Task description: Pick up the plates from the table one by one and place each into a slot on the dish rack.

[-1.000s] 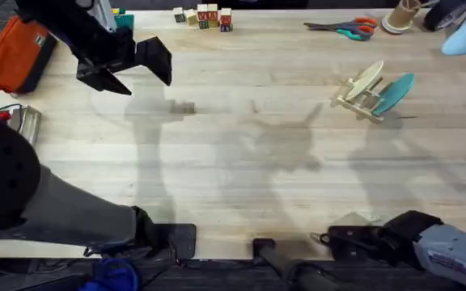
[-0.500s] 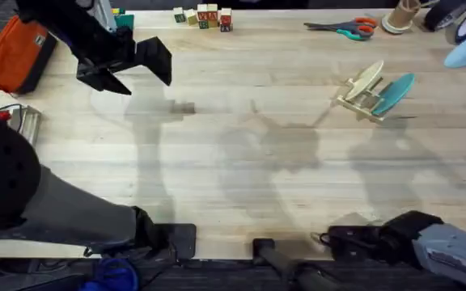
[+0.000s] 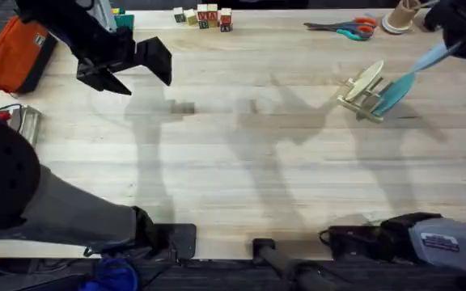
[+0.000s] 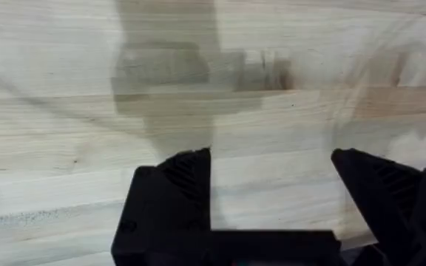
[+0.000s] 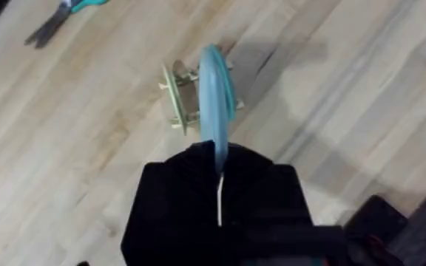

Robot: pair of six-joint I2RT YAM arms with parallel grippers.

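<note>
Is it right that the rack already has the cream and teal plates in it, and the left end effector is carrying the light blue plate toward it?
Not quite: the right end effector carries the light blue plate, as the right wrist view shows. The left end effector is open with nothing in it. The dish rack does hold the cream plate and the teal plate.

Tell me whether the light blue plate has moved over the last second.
Yes. The light blue plate, gripped by the right gripper, has swung in from the table's far right edge toward the dish rack, which stayed put.
</note>
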